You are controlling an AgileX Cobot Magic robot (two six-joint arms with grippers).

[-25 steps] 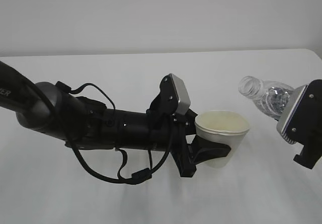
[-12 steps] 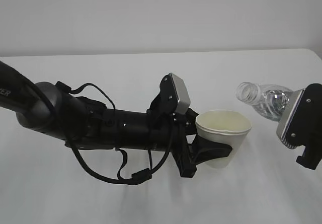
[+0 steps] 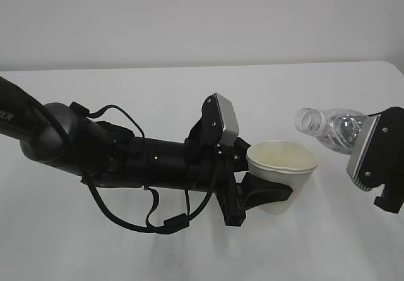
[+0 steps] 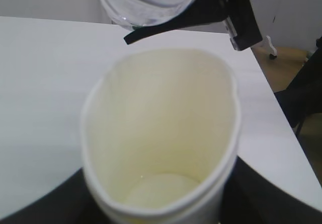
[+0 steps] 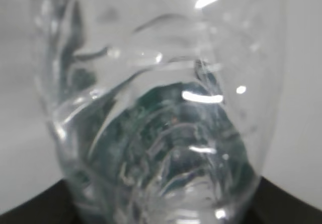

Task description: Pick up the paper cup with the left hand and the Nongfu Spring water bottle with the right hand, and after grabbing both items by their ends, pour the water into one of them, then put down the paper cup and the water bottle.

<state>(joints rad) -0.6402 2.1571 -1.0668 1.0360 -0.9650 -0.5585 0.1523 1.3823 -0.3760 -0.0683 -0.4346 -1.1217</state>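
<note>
The white paper cup hangs upright over the table, with my left gripper shut on its lower part. In the left wrist view its cream inside fills the middle of the frame, and the black fingers flank its base. The clear Nongfu Spring water bottle lies tilted to the cup's right. Its open mouth points left, just above and beside the cup's rim. My right gripper is shut on its bottom end. Its ribbed body fills the right wrist view. No stream of water shows.
The white table runs back to a grey wall. My left arm with its cables lies across the left half of the exterior view. The table's right edge shows in the left wrist view.
The bottle has come down and a little left, its mouth nearer the cup's rim. The cup has shifted slightly right and down.
</note>
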